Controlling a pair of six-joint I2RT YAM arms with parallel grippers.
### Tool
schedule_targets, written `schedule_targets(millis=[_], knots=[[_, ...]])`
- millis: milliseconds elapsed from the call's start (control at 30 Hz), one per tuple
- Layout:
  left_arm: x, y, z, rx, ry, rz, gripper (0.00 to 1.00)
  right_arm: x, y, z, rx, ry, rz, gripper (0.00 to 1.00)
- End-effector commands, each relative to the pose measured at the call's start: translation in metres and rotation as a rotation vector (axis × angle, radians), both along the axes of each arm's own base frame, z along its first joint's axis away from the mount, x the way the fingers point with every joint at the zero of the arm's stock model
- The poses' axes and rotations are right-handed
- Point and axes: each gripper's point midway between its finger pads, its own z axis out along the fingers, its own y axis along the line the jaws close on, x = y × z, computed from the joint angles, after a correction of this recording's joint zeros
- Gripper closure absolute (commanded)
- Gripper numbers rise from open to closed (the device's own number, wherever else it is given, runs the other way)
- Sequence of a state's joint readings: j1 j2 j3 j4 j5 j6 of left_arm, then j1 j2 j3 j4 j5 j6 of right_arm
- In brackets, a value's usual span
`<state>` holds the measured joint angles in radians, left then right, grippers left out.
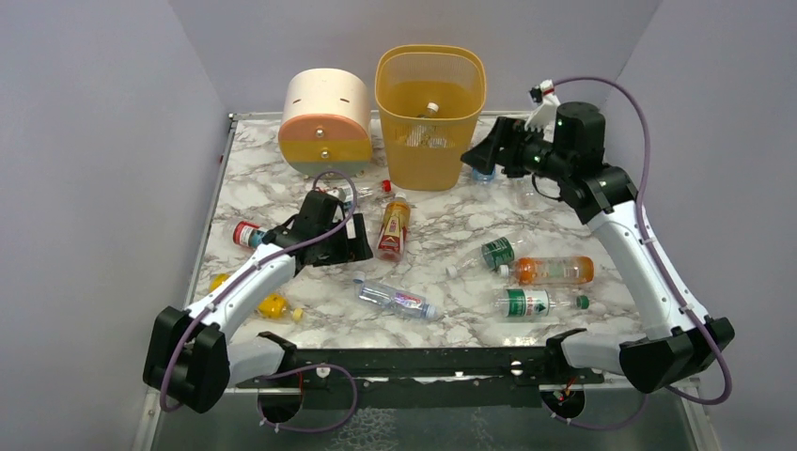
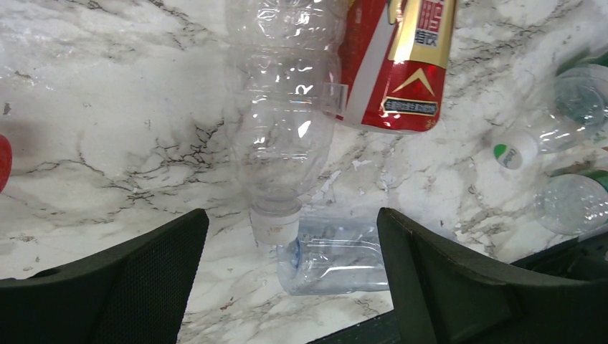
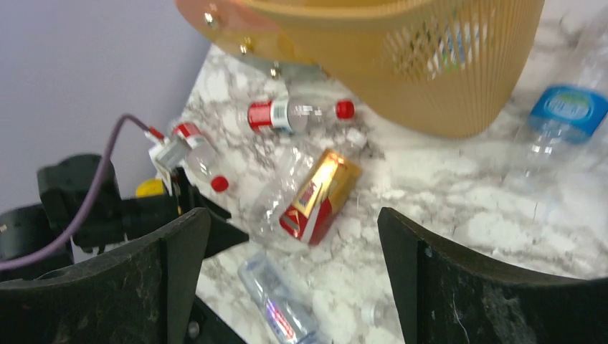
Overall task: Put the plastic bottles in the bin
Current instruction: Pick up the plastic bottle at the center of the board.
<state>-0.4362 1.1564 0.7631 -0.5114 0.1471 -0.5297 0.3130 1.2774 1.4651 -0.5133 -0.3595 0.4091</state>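
**Both claws open above a bottle-strewn bench, bin at the far edge**

Closest to the arm bases, a blue-and-pink-labelled bottle [image 1: 395, 299] lies on the marble bench [image 1: 442, 211]. A green-labelled bottle [image 1: 531, 303] lies on its side to the right of it. A small yellow bottle [image 1: 273, 305] rests beside the left forearm. Just beyond these, an orange bottle [image 1: 554, 271] and a second green-labelled bottle [image 1: 498, 252] lie close together.

At mid-bench the left claw [image 2: 292, 215] hangs low with its jaws spread wide. A clear unlabelled bottle [image 2: 283, 122] lies between them, cap toward the wrist camera, and neither finger touches it. A red-and-gold bottle [image 2: 398, 64] crowds the clear one just beside it. A red-labelled bottle [image 1: 246, 233] lies to the left of the claw.

At the far edge stands the bin [image 1: 432, 164], with a few bottles [image 1: 428, 111] already inside. The round drawer unit [image 1: 325, 122] sits just to its left, and a red-capped bottle [image 3: 297, 115] lies in front of that unit. The right claw [image 3: 294, 215] is raised beside the bin's right side, jaws wide apart and holding nothing. A blue-labelled bottle [image 3: 570, 111] lies on the bench at the bin's foot.
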Motion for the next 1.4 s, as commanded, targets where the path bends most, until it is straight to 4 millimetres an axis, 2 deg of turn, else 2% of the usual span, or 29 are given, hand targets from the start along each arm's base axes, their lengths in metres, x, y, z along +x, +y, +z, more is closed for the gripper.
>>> schedule_targets(millis=[0,167,400,567,1000,1367], knots=[[0.014,0.004,-0.007,0.064,-0.019,0.007,0.09,-0.030,0.007,-0.026,0.033,0.064,0.075,0.11],[0.017,0.005,-0.026,0.136,0.019,0.000,0.09,-0.048,0.006,-0.053,0.041,0.118,0.092,0.12],[0.019,-0.002,-0.032,0.204,0.005,-0.029,0.09,-0.059,0.004,-0.071,0.036,0.149,0.101,0.12],[0.023,-0.012,-0.030,0.262,-0.039,-0.058,0.09,-0.064,0.002,-0.072,0.033,0.154,0.102,0.13],[0.034,0.003,-0.044,0.417,-0.061,-0.037,0.09,-0.071,0.001,-0.085,0.029,0.180,0.107,0.13],[0.044,0.000,-0.045,0.437,-0.078,-0.041,0.24,-0.072,0.001,-0.094,0.029,0.199,0.109,0.14]])
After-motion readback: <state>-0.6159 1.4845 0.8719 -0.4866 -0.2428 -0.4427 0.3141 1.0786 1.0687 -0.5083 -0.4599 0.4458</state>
